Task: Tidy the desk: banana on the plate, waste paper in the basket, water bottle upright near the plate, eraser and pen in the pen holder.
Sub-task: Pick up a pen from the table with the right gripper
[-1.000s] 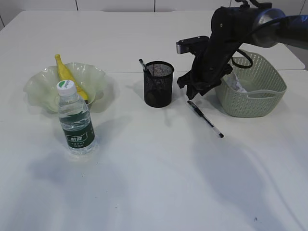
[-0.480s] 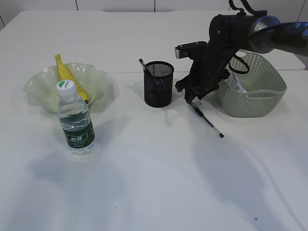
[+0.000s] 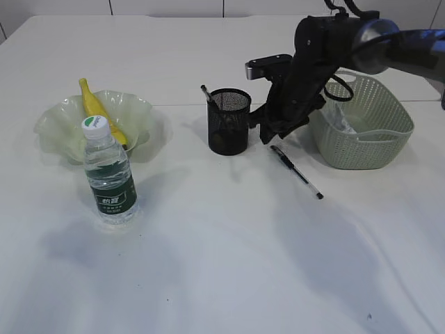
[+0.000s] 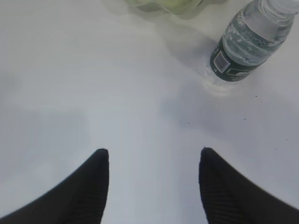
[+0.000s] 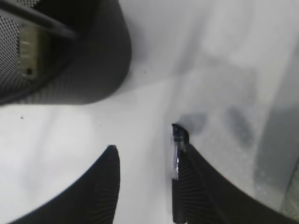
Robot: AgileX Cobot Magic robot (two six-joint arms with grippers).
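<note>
The banana lies in the green wavy plate. The water bottle stands upright in front of the plate; it also shows in the left wrist view. The black mesh pen holder holds one pen and a greenish block. A second pen lies on the table right of the holder. My right gripper is open well above the table by this pen's far end, not touching the pen. My left gripper is open and empty over bare table.
The green basket stands at the right with crumpled paper in it, close behind my right arm. The pen holder is just left of my right gripper.
My right gripper has shifted a little left, toward the pen holder. The pen on the table has not moved. The bottle, plate and basket are unchanged.
</note>
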